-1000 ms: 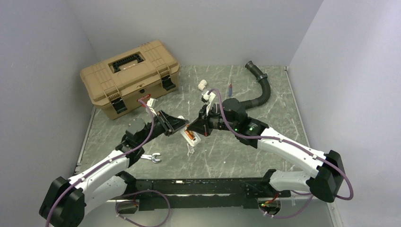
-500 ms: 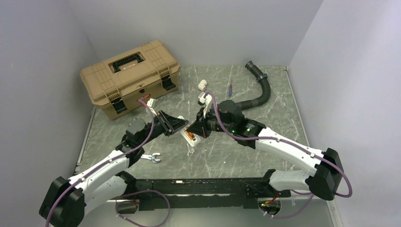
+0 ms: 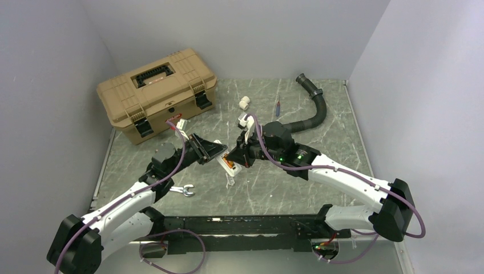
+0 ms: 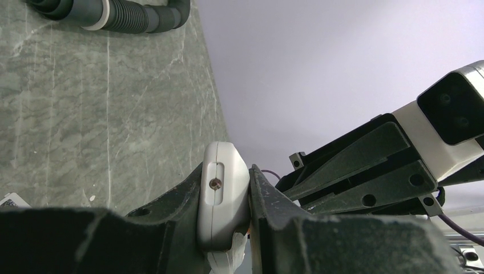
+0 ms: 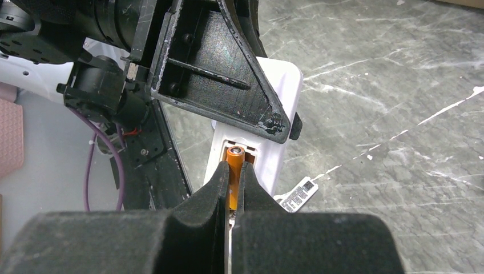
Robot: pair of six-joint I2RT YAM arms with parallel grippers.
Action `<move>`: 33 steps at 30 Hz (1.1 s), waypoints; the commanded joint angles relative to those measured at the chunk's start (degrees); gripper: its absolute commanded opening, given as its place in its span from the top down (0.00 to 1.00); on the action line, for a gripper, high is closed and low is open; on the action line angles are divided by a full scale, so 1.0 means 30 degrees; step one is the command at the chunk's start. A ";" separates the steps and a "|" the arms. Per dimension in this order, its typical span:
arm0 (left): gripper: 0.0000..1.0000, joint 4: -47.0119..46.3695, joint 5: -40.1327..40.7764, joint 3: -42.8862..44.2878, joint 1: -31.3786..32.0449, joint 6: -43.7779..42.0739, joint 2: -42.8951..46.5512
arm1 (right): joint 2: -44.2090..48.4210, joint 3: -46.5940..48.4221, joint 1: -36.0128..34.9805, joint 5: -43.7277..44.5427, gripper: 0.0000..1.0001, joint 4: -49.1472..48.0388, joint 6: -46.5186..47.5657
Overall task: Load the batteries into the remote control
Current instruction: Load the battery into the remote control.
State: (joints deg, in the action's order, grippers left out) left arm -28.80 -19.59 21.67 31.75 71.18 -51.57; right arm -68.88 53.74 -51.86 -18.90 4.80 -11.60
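Nearest, left of the remote control point(image 3: 226, 164) and closer to the arm bases: a silver open-ended wrench point(image 3: 182, 190), flat on the grey veined marble table point(image 3: 274, 188). Just beside the remote's lower end, a small white printed tag point(image 5: 297, 195) on the stone.

Held clear of the table, tilted, in the left gripper point(image 3: 214, 149): the remote itself, smooth white plastic with rounded corners, matte black fingers clamped tight on its front and back faces.

Pinched between the closed rubbery fingers of the right gripper point(image 3: 237, 157): one thin orange-copper battery point(image 5: 234, 171), cylindrical, its silvery end at the open recess in the remote's back.

Beyond the remote, far left: a tan ribbed plastic toolbox point(image 3: 157, 94) with black latches. Straight behind: a stubby white pipe fitting point(image 3: 244, 103). Behind and right: a thin red-and-blue stick point(image 3: 278, 107) and a black corrugated hose point(image 3: 317, 108), curved.
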 commanded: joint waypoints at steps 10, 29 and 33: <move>1.00 -0.1434 0.0148 0.0456 0.0083 0.0297 0.0466 | 0.0177 0.0165 -0.0260 0.0614 0.99 0.1223 0.0584; 1.00 -0.1273 0.0266 0.0412 0.0109 0.0320 0.0757 | 0.0085 0.0179 -0.0405 0.1163 0.86 0.1316 0.0657; 1.00 -0.1422 0.0204 0.0351 0.0104 0.0356 0.0696 | 0.0091 0.0193 -0.0425 0.1233 0.83 0.1296 0.0670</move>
State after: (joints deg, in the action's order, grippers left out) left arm -27.73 -19.11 21.67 31.75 71.16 -51.42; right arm -68.88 53.74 -53.04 -17.30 6.46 -10.50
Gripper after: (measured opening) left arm 0.305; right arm 0.157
